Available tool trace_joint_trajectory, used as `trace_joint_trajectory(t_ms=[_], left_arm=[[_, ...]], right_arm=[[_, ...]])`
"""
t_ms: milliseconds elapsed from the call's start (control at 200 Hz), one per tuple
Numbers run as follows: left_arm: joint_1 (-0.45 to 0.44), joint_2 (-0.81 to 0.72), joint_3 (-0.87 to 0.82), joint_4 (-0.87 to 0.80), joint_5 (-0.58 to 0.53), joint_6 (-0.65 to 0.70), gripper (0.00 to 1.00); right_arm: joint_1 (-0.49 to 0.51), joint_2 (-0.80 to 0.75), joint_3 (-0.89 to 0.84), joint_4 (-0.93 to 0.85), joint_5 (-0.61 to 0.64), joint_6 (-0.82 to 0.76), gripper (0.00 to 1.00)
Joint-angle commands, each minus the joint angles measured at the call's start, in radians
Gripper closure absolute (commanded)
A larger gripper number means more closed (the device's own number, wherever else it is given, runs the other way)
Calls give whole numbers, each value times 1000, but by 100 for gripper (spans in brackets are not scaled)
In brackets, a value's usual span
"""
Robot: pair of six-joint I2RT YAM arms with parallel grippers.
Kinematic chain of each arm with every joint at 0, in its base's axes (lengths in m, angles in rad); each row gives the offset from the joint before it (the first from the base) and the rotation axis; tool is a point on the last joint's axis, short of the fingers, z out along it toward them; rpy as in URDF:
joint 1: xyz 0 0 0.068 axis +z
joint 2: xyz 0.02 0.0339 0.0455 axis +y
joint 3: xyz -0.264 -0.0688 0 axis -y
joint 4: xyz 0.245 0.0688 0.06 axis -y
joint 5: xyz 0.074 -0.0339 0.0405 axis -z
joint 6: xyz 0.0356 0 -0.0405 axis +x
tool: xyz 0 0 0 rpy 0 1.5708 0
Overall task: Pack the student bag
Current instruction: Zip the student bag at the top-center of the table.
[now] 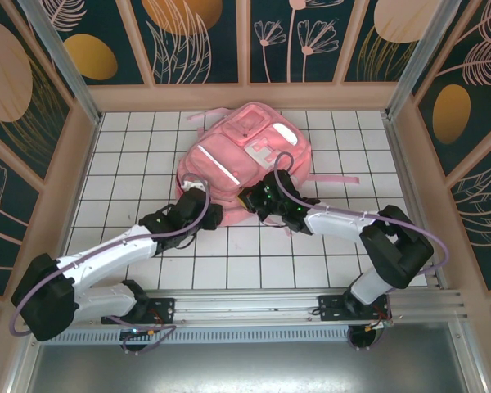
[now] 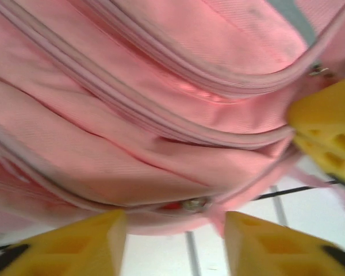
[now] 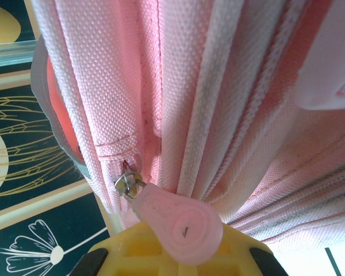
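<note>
1. Left end effector (image 2: 173, 227) has its yellow fingers spread at the near edge of the large pink fabric student bag (image 1: 245, 143). The bag lies front-up on the white tiled bench (image 1: 139, 155), toward the far middle.
2. Right end effector (image 1: 258, 199) is at the bag's near side. A round pink rubbery zip pull (image 3: 181, 221) rests on its yellow finger (image 3: 132, 256); I cannot tell whether it is pinched.
3. The cloth looks soft and limp. It will probably fold, bunch and slide on the tiles instead of resisting a pull.
4. The best hold is likely the zip pull, with the other end effector pinching a stitched seam ridge beside the zip to anchor the bag.
</note>
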Motion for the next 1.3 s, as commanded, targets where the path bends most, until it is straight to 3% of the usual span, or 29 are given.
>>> trace_joint_trajectory(t_ms=[0, 180, 460, 846, 981, 1196, 1291], left_arm=[[1, 24, 15, 81, 136, -136, 41], [1, 143, 112, -15, 167, -195, 36], [1, 280, 246, -220, 166, -266, 45], [1, 318, 277, -375, 43, -280, 46], [9, 321, 270, -424, -40, -262, 39], [44, 246, 228, -425, -185, -197, 52], [53, 169, 206, -374, -182, -148, 61]], right_arm=[[-10, -33, 43, 6, 40, -34, 100], [-9, -37, 56, -1, 47, -27, 100], [-4, -38, 96, -22, 72, -20, 100], [-4, -68, 97, -16, 98, -22, 100], [-3, -93, 104, -26, 109, -36, 100], [-10, -132, 100, 19, 90, -20, 100], [-12, -133, 116, 9, 81, -26, 100]])
